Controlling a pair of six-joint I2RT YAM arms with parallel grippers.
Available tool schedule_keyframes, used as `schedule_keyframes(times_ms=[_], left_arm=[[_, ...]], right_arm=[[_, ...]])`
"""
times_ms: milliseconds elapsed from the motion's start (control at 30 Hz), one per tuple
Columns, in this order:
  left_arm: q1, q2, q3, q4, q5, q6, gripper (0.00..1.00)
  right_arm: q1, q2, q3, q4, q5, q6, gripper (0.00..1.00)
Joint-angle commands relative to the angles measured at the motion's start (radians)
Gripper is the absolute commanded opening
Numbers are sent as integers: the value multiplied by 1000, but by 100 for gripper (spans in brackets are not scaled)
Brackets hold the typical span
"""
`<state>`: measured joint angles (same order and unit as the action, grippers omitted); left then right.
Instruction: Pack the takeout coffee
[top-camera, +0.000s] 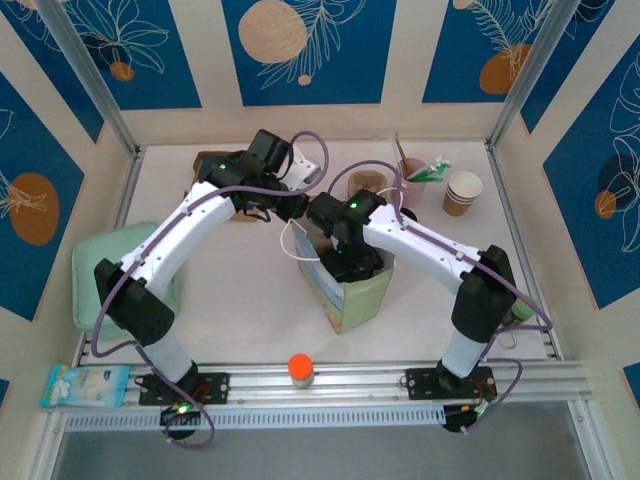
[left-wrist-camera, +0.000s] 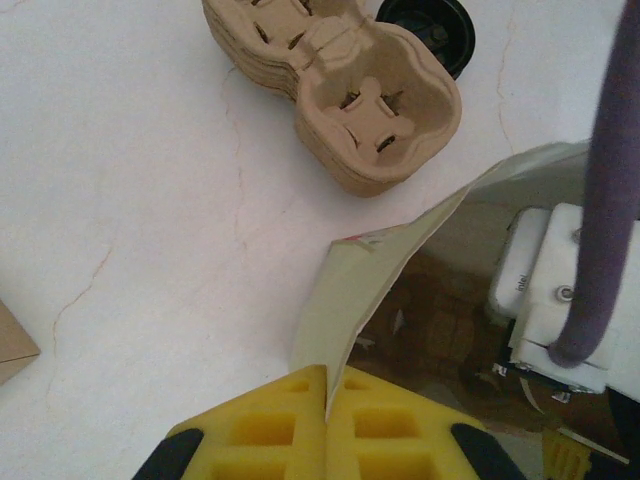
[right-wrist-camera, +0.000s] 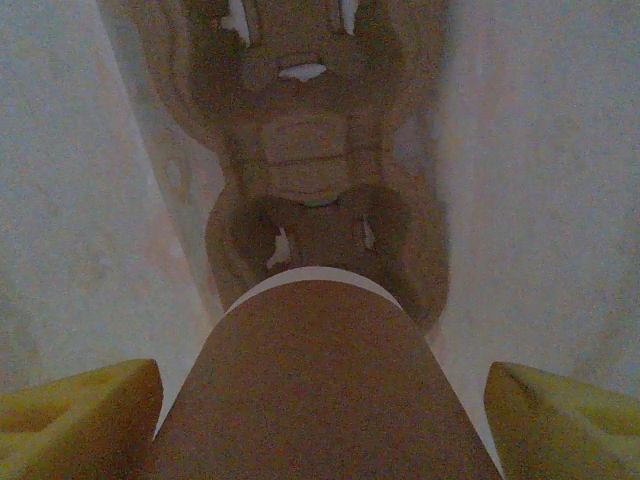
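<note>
Robot test booth: aluminium rails (top-camera: 380, 378), blue printed wall panels (top-camera: 350, 60), white tabletop (top-camera: 240, 290).

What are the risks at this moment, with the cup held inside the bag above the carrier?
1. The paper cup in the right gripper hangs over the near pocket of the carrier and hides part of it. Released off-centre, it may land on the rim and tip.
2. The left gripper pinches only the thin bag edge. If that slips, the mouth may fold shut over the cup.

The cup (right-wrist-camera: 320, 390) runs off the bottom edge; the right arm (top-camera: 420, 240) hides the bag's (top-camera: 362, 296) inside.
</note>
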<state>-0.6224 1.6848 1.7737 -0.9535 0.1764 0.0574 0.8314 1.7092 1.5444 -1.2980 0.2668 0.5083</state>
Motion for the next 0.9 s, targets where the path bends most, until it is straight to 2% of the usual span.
schedule_keyframes(times_ms=[0, 867], left_arm=[[-3, 2, 17, -31, -22, 16, 7], [-3, 0, 21, -49, -58, 35, 6]], right_arm=[[-2, -36, -10, -29, 23, -7, 34], [15, -33, -32, -50, 56, 13, 33]])
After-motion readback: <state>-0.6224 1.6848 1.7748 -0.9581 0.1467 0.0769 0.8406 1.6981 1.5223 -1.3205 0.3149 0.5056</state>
